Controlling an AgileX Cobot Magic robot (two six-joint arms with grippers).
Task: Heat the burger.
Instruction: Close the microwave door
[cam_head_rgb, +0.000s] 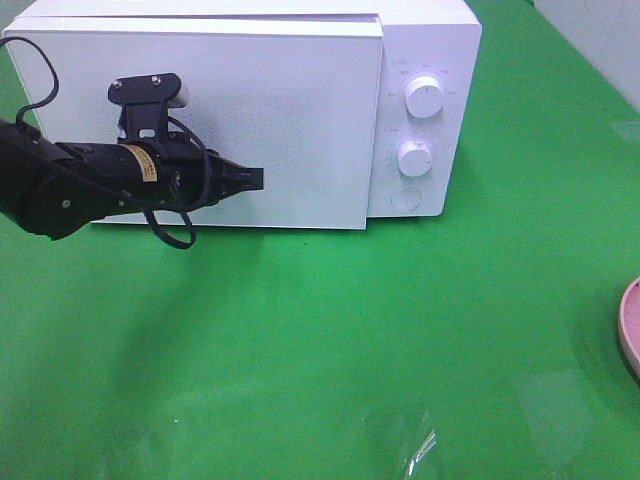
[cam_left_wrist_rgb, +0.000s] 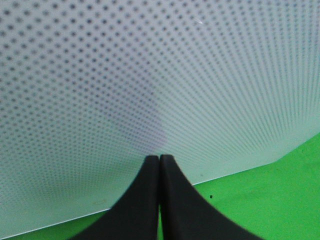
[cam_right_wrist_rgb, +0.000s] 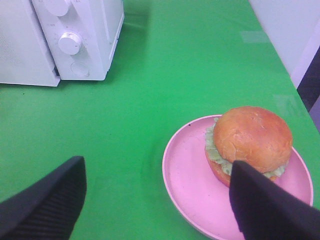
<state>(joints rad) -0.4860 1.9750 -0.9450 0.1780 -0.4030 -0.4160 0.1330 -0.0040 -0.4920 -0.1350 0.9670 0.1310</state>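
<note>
While the microwave (cam_head_rgb: 240, 115) stands with its door (cam_head_rgb: 200, 130) shut at about eleven o'clock on the green surface (cam_head_rgb: 320, 340), the burger (cam_right_wrist_rgb: 250, 142) sits well apart from it on a pink plate (cam_right_wrist_rgb: 187, 182) at the three o'clock edge, with only a sliver of that plate showing in the high view. The left tool (cam_head_rgb: 252, 180) is closed with nothing between its fingers, its tips up against or just short of the perforated door panel, near the middle of the door; the wrist view cannot settle whether they touch. The right tool (cam_right_wrist_rgb: 155, 200) hangs wide open above the surface with the burger just beside one finger (cam_right_wrist_rgb: 265, 205), holding nothing. The main risk I judge here is at the door: a closed tip pressing on the smooth panel has no edge to catch, so it may slide across or shove the whole oven toward twelve o'clock without opening it. If the release is the round button (cam_head_rgb: 406, 199) below the two knobs, the left tool is some way off toward nine o'clock of it. On the other side, the open fingers could squash the soft bun, shed the lettuce, or nudge the shallow plate over the surface edge nearby.
</note>
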